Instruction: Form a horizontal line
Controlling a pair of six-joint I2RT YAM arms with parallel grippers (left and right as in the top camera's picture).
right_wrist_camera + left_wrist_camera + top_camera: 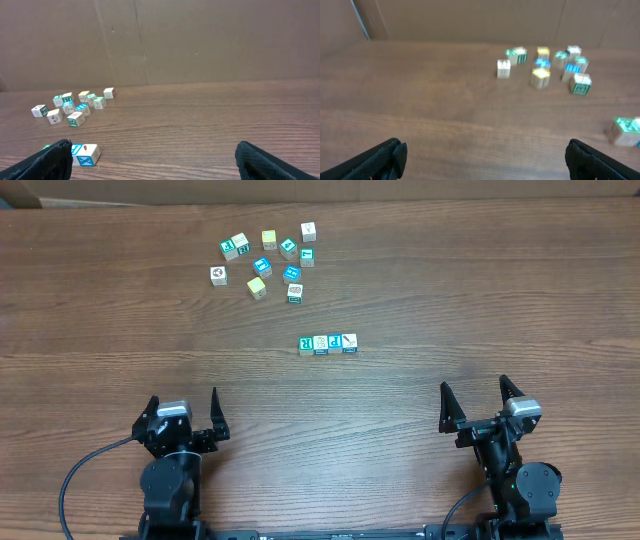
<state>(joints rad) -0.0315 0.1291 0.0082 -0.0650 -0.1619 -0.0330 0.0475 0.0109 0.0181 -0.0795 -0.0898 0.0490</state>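
My left tool (pixel 183 402) has its two black fingers wide apart and holds nothing. It stands at the near edge of the brown wooden desk (pixel 480 270). My right tool (pixel 474 388) is the same on the other side, with fingers spread and nothing between them.

Further out, near the middle of the desk, lies the row of four small wooden letter cubes (pixel 328 343). They touch side by side in a straight horizontal line: the teal "R" cube (pixel 306 344), the pale patterned cube (pixel 321 343), the blue "P" cube (pixel 335 342) and the white cube with a mark (pixel 350 341). The row is well apart from both tools.

Beyond it, toward the far left, a loose group of small wooden cubes (pixel 265 260) is scattered, two of them pale yellow.
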